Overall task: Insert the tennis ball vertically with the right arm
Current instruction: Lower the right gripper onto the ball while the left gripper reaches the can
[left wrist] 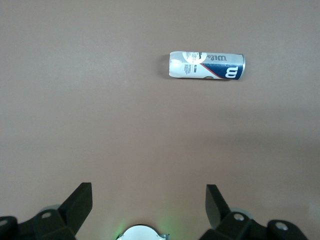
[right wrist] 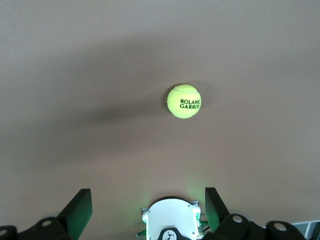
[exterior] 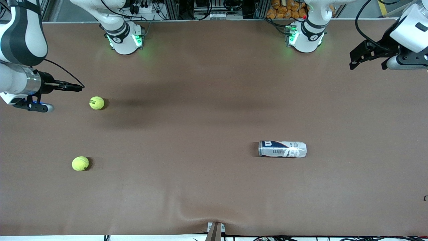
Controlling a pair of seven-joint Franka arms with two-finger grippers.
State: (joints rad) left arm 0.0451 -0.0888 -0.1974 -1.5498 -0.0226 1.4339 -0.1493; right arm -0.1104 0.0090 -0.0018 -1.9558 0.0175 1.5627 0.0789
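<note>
On one brown table [exterior: 214, 83] I see one can [exterior: 282, 149] lying lower right, two tennis balls [exterior: 96, 102] [exterior: 80, 163] at left, my right gripper [exterior: 72, 87] and left gripper [exterior: 359, 58] both spread empty at the frame's side edges.

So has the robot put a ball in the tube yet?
Not yet, nothing looks done. The tube lies on its side, and both tennis balls sit on the table. The right gripper is open above the table near one ball; the left gripper waits open. Standing the tube, grabbing and inserting remain.
</note>
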